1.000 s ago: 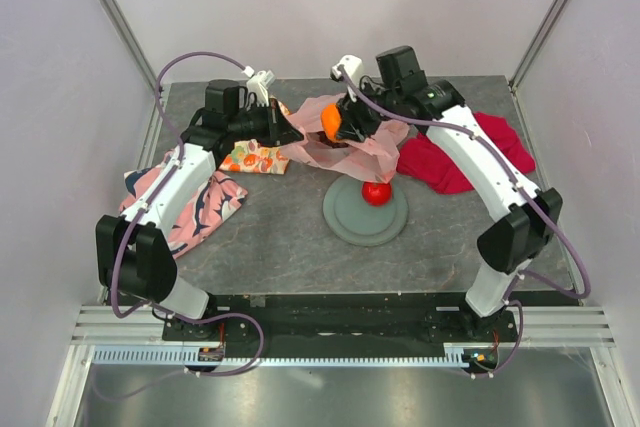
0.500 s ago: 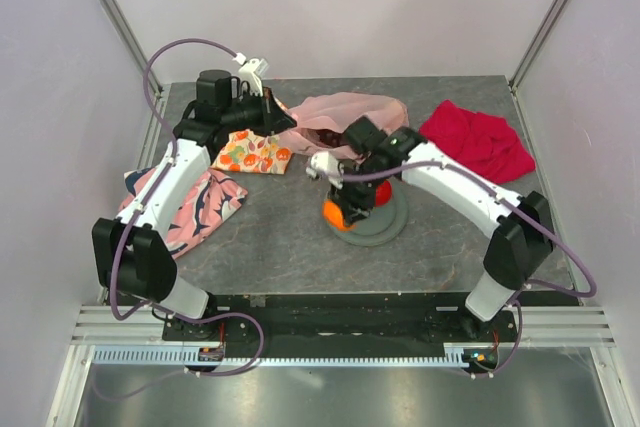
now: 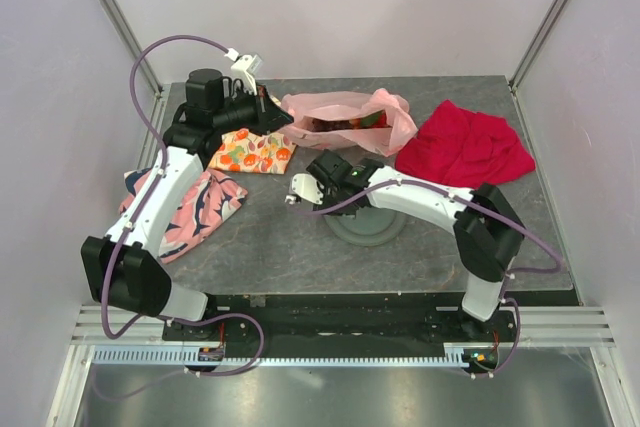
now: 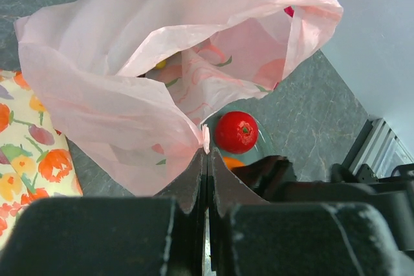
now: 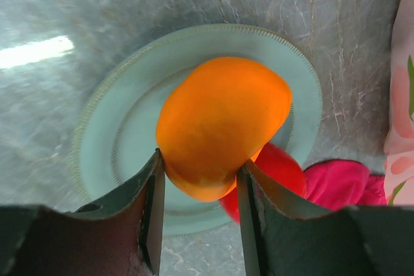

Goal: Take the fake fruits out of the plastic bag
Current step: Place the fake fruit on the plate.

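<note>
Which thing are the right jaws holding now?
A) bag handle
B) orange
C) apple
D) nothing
B: the right wrist view shows the right jaws clamped on either side of the orange, over the plate where the apple lies.

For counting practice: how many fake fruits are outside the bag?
2: an orange in the right hand over the plate, a red apple on it. More may hide in the bag.

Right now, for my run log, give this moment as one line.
left jaws: shut on bag | right jaws: shut on orange, over plate | apple: on plate | bag: holds more fruit
</note>
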You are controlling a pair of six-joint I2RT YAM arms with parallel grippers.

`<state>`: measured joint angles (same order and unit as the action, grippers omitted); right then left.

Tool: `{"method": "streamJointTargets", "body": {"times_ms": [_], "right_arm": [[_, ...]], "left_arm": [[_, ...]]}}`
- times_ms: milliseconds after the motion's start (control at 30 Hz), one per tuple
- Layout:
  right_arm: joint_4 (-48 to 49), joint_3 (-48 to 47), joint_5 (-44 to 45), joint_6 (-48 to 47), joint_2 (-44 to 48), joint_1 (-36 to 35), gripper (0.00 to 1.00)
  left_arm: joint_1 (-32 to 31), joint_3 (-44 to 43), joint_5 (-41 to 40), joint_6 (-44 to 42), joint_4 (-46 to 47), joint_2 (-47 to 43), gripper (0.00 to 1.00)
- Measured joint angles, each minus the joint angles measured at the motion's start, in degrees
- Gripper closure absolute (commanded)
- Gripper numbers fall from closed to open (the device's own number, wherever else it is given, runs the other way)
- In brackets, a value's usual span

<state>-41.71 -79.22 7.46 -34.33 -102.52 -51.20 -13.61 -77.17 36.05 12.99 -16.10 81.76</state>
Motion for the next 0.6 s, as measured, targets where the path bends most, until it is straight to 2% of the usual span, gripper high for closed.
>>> {"method": "streamJointTargets", "body": {"times_ms": [167,267,300,367,400,500,600], "right_arm": [[2.2,-0.2,4.9,-0.6,-4.5,0.0,0.7],[2.5,-1.0,7.7,-1.1,-6.1,-0.1,0.52],[2.8,-1.4,8.6,-1.1,-6.6,-0.1,0.42],[3.3,-1.8,10.1,-1.3,-7.1,-0.1,0.34],[3.4,-1.8,10.5,-1.5,-7.2,-0.1,0.15],[2.7,-2.3,9.4,-1.5,-7.1,-0.2,0.05],[-0.4,-4.5,6.5,-1.0,-6.8,-0.3,0.04]], "left_arm": [[0.0,0.6,0.0,0.0,0.0,0.0,0.98],[0.0,0.7,0.0,0.0,0.0,0.0,0.98],[0.0,0.8,0.0,0.0,0.0,0.0,0.98],[0.0,0.8,0.0,0.0,0.1,0.0,0.98],[0.0,1.0,0.0,0.0,0.2,0.0,0.98],[0.0,1.6,0.1,0.0,0.4,0.0,0.98],[0.0,2.1,0.3,0.0,0.6,0.0,0.98]]}}
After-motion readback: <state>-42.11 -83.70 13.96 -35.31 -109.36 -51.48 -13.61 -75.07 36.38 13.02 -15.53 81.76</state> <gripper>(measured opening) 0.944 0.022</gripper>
